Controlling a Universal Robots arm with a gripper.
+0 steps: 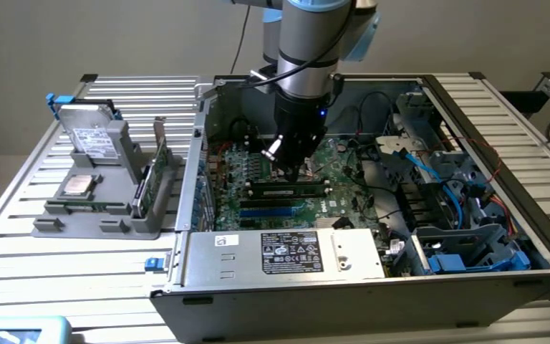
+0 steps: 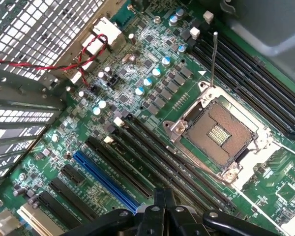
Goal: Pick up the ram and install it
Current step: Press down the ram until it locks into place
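the ram (image 1: 288,191) sits down inside the open computer case (image 1: 351,287), lying flat-on in a black slot on the motherboard (image 1: 256,172), a long dark stick with a pale label near its middle. just beside it, toward the front of the case, runs a blue slot (image 1: 270,211). the gripper (image 1: 294,166) hangs right above the ram, its tip at or very near the stick's upper edge; from where i stand i cannot tell whether the jaws are apart or pressed together, and i think it may be touching the stick but the dark parts blur into each other.

in the wrist view the gripper's black body (image 2: 162,219) fills the near edge, over rows of long black slots (image 2: 157,157), a blue slot and the bare cpu socket (image 2: 219,132) with its metal frame.

the arm (image 1: 309,50) comes down from above into the case. a silver power supply (image 1: 289,252) with a label sits along the front wall, and blue cables (image 1: 423,165) loop through the exterior view's right half.

outside the case, on the exterior view's left, a grey holder (image 1: 94,215) stands on the slatted table (image 1: 55,265), carrying a hard drive (image 1: 92,132) upright, a cpu chip (image 1: 77,185) lying flat and a green expansion card (image 1: 152,172) on edge.
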